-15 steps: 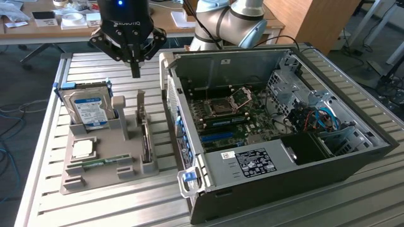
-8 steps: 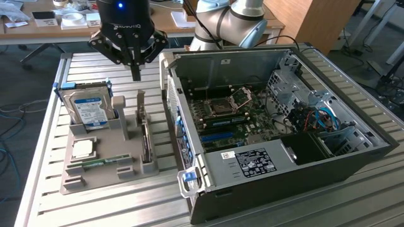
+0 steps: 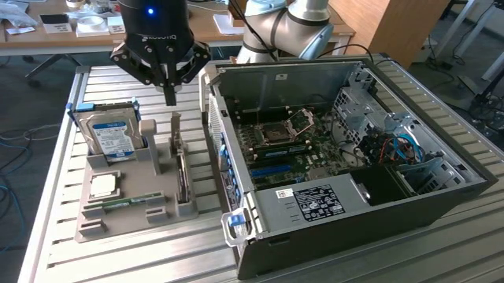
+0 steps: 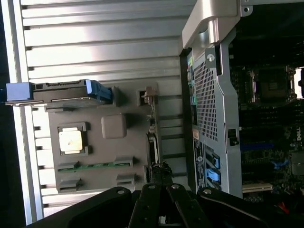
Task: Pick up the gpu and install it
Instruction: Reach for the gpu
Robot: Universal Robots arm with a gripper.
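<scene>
Hovering above gpu (image 3: 182, 177) on slatted metal table (image 3: 118, 259), gripper (image 3: 169, 94) pinched together, empty; cluttered desks (image 3: 47, 38) behind.

The tabletop (image 3: 134, 259) is ribbed, shiny metal; the parts holder (image 3: 126, 221) matt grey plastic; the computer case (image 3: 284, 82) bare sheet metal.

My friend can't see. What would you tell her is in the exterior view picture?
A black robot pincer, shut and empty, hangs over a gray parts tray above the gpu, which stands on edge in its slot. Beside the tray, on the exterior view's right, sits an open computer case with its motherboard showing.
</scene>
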